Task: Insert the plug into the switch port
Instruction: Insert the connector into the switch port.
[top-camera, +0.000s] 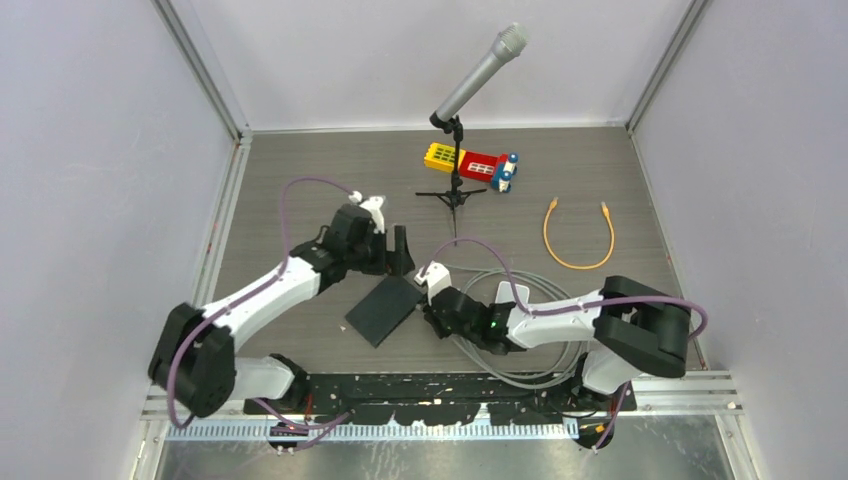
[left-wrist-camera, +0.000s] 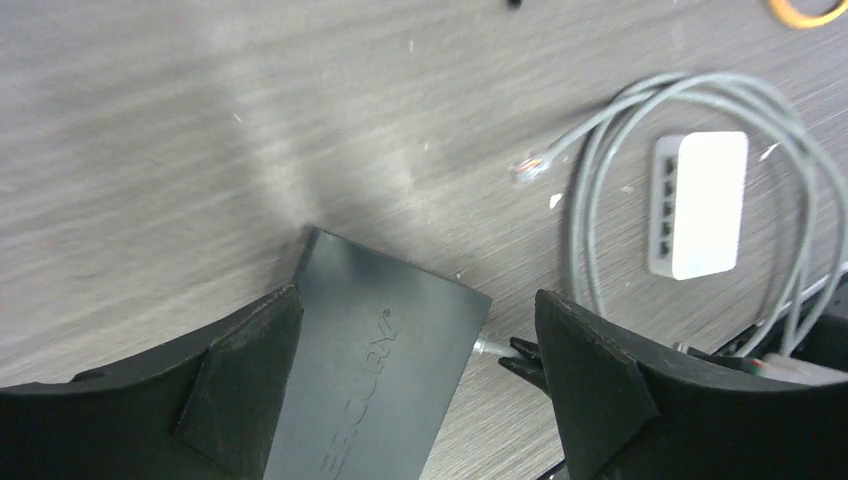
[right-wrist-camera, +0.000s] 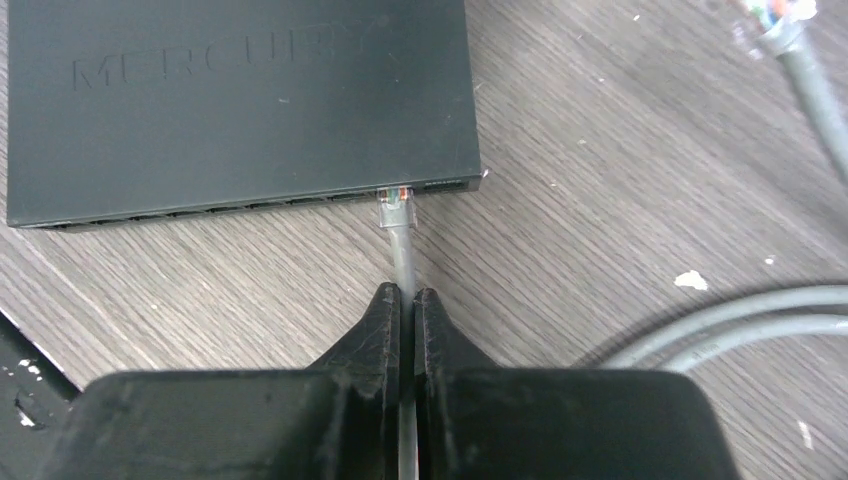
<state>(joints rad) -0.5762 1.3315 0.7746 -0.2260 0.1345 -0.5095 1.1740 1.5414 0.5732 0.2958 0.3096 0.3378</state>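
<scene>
Nearly done: right claw (right-wrist-camera: 407, 300) is pinched shut on the grey cable (right-wrist-camera: 403, 255) just behind the plug (right-wrist-camera: 397, 208). Plug tip sits at a port near the right end of the black switch (right-wrist-camera: 240, 100) on the bench (right-wrist-camera: 620, 150) and looks only partly seated. The left claw (left-wrist-camera: 417, 320) is open, held in the air, clear of the switch. Left to do: push the plug home, release.

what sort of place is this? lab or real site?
Likely a lab test cell: blank walls box in the table, a microphone on a stand, toy blocks and a gray cable.
</scene>
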